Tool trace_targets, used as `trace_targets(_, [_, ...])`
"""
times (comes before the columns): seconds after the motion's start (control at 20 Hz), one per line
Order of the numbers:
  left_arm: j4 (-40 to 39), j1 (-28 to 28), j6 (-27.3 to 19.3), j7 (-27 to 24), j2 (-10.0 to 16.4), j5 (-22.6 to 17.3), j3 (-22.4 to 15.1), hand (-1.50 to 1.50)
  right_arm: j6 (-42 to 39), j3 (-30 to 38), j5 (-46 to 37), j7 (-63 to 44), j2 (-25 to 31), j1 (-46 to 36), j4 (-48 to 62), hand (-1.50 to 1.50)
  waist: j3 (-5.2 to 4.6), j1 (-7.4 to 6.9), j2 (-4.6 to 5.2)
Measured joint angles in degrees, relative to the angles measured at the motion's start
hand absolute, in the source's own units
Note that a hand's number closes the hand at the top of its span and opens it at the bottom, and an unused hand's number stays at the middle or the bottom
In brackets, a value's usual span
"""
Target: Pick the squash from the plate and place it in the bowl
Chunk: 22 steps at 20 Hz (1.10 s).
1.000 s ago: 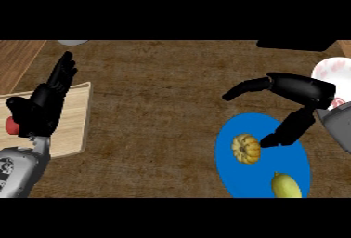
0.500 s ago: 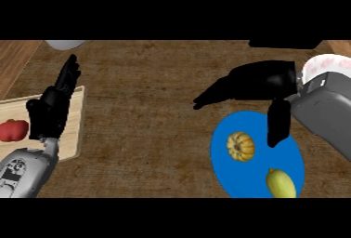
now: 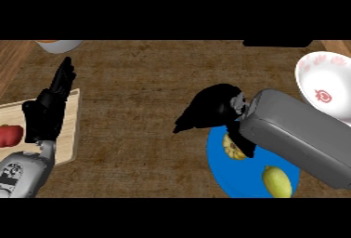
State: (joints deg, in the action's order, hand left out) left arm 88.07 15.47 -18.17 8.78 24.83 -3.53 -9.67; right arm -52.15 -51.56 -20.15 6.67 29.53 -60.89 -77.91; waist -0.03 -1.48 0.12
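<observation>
Nothing is done yet: the squash (image 3: 234, 151) sits on the plate (image 3: 222, 175), my right hand (image 3: 212, 108) spread over it; grasp, lift and bowl (image 3: 321, 73) remain.

R hand (image 3: 209, 109) has swung in over squash (image 3: 234, 148), partly hiding it
</observation>
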Motion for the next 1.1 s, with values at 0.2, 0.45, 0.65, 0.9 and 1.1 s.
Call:
trace_targets(0.2, [0.00, -0.64, -0.14, -0.37, -0.62, 0.77, 0.54, 0.00, -1.61, -3.00, -2.66, -1.26, -2.13, 0.75, -0.02, -1.50, 0.01, 0.57, -0.06])
trace_targets(0.45, [0.74, -0.96, 0.05, 0.11, -1.26, 1.52, 0.98, 0.00, -1.89, -8.11, -8.21, -1.55, -3.15, 2.59, 0.47, -1.50, 0.02, 0.76, -0.05])
trace_targets(0.65, [1.64, -2.10, 0.41, 0.07, -1.62, 2.13, 1.28, 0.00, -1.93, -11.22, -13.23, -2.20, -3.82, 3.37, 1.93, -1.50, 0.03, 0.81, -0.06])
trace_targets(0.9, [3.52, -2.28, 1.06, 1.81, -1.95, 2.88, 2.10, 0.00, -0.57, -12.70, -19.49, -1.02, -3.82, 5.44, 4.01, -1.50, 0.04, 0.96, -0.09])
trace_targets(1.1, [3.24, -3.08, 2.29, 0.92, -2.37, 3.06, 3.29, 0.00, 0.82, -12.55, -23.40, 1.39, -4.41, 6.39, 6.28, -1.50, 0.04, 0.98, -0.07])
